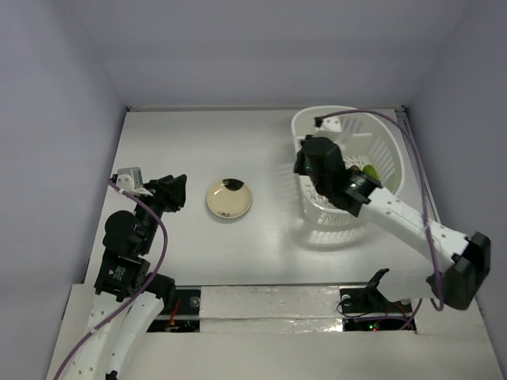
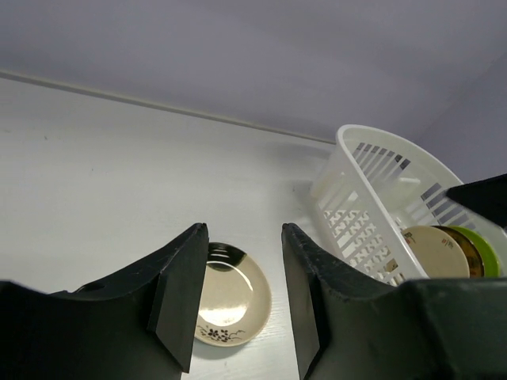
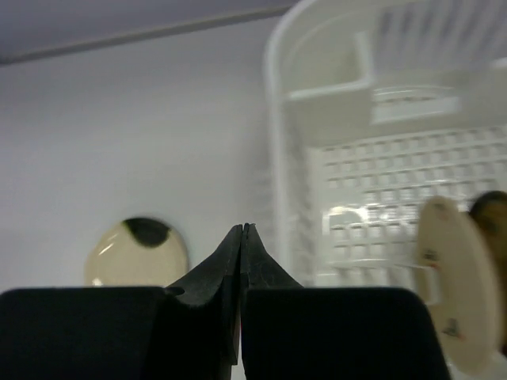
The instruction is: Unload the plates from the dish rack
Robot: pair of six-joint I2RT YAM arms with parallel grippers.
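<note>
At the far right of the tabletop [image 1: 182,142], plates stand on edge in the dish rack [image 1: 326,217].
Cream plate [image 2: 434,252], amber plate [image 2: 467,249] and lime green plate [image 2: 489,257] sit upright, packed side by side at the rack's right side, with their faces turned left. The rack's long axis seems to run near to far. Left of the rack, well apart, a cream plate with a dark patch [image 1: 229,199] lies flat, face up. The right end effector [image 3: 242,237] is clenched on nothing above the rack's left wall. The left end effector [image 2: 244,229] is released and empty, pointing toward the flat plate.
</note>
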